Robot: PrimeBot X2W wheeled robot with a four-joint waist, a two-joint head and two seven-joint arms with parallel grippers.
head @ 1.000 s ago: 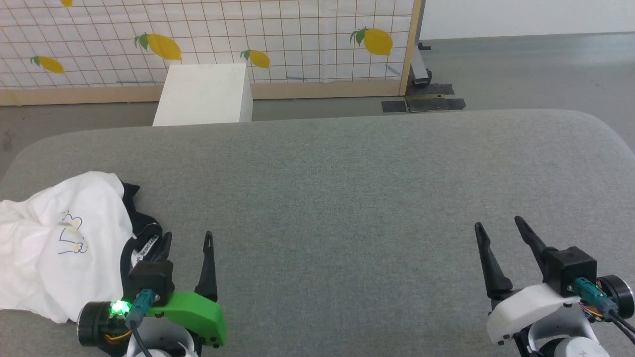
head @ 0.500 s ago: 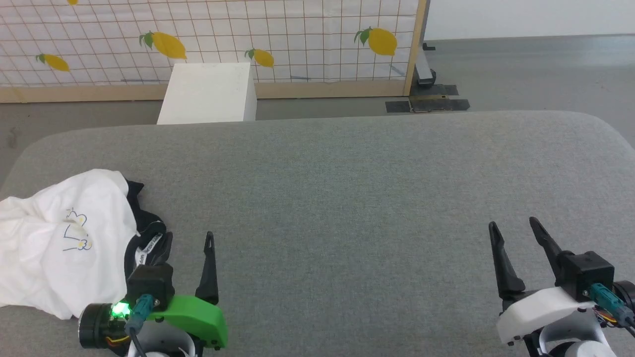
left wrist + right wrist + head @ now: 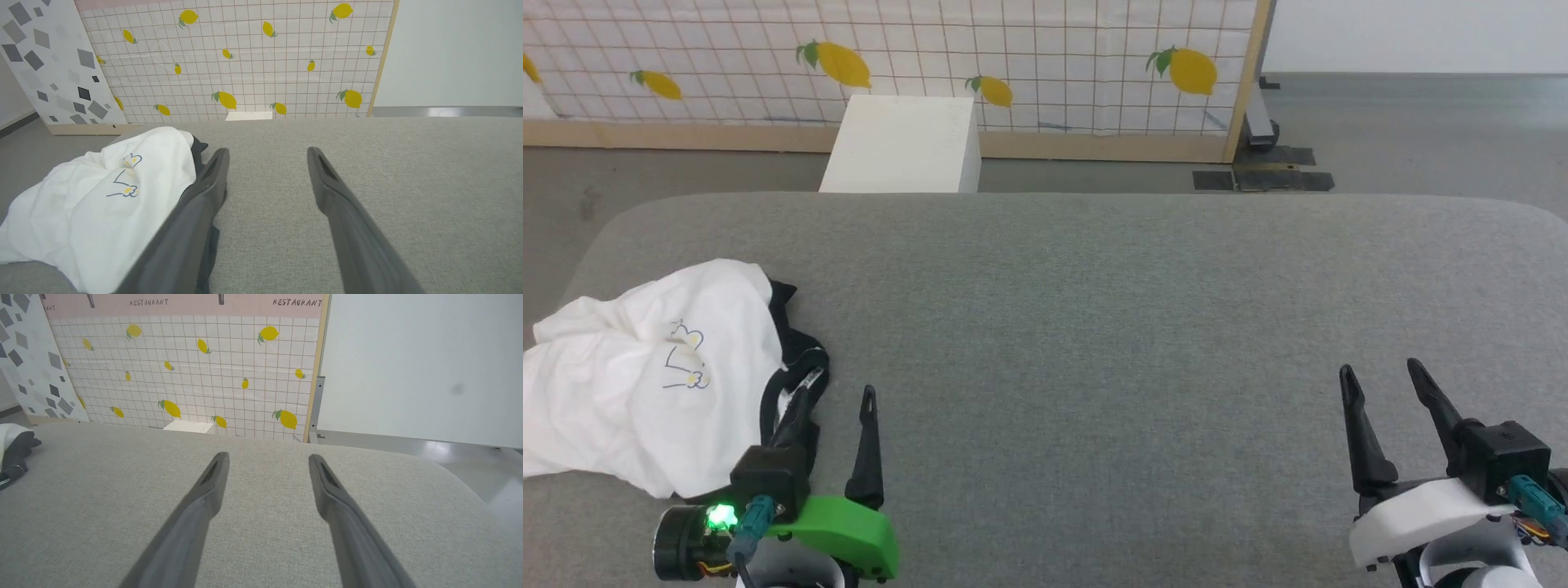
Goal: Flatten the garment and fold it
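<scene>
Lying bunched at the left end of the grey counter, the white T-shirt has its black collar trim and small cartoon print uppermost, and nothing is flattened yet. The left gripper sits just beside the collar, fingers spread and pinching nothing; whether its left finger touches the trim I cannot tell. The right gripper rests well apart at the right end, fingers spread and empty.

The step in hand looks like the first grasp. It would go best by taking a single layer at the collar or shoulder, not the whole wad, and drawing it toward the bare middle. The right gripper should cross to an opposite edge so the cloth can be pulled taut.
</scene>
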